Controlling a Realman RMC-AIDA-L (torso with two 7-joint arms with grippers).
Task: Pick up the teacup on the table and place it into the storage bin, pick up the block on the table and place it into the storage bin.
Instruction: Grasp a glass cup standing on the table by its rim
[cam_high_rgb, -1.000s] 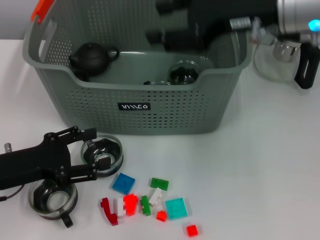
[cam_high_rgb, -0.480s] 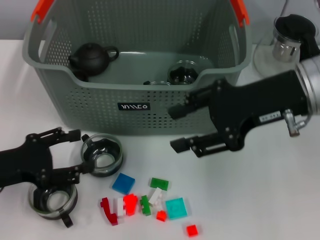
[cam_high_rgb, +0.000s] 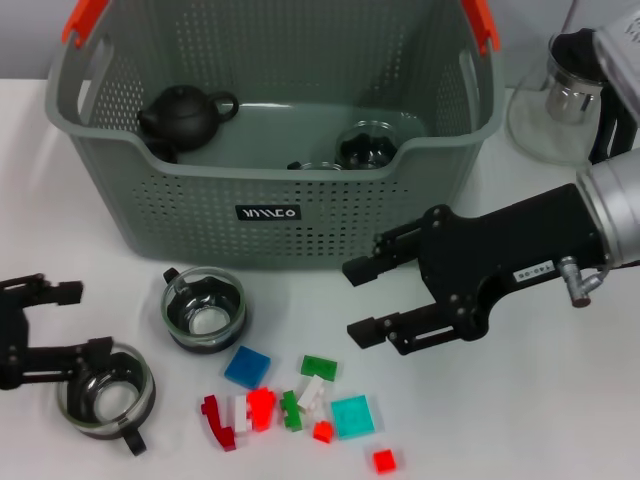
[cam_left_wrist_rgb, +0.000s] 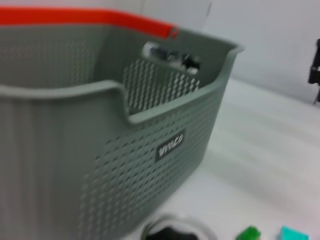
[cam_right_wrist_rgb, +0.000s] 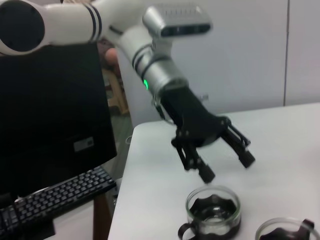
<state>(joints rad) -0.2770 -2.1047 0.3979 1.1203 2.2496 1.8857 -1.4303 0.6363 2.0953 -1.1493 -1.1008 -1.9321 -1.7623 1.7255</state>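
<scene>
Nearest, small coloured blocks (cam_high_rgb: 300, 400) are scattered on the white worktop (cam_high_rgb: 520, 420). Beside them two glass teacups are seen, one (cam_high_rgb: 105, 397) just by the left gripper (cam_high_rgb: 70, 318), which is released, and another (cam_high_rgb: 205, 309) farther in. The right gripper (cam_high_rgb: 357, 300) is held released high up, to the right of the blocks. Behind, the storage bin (cam_high_rgb: 270, 215) is standing.

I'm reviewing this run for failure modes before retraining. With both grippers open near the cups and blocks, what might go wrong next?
1. The right gripper, open, hangs high up, to the right of the loose blocks; a descent towards them could scatter the tightly clustered pieces.
2. The left gripper, open, sits beside two glass teacups that stand close together; closing on one might knock the other.
3. The storage bin already holds a teapot; a dropped cup may strike it.
</scene>
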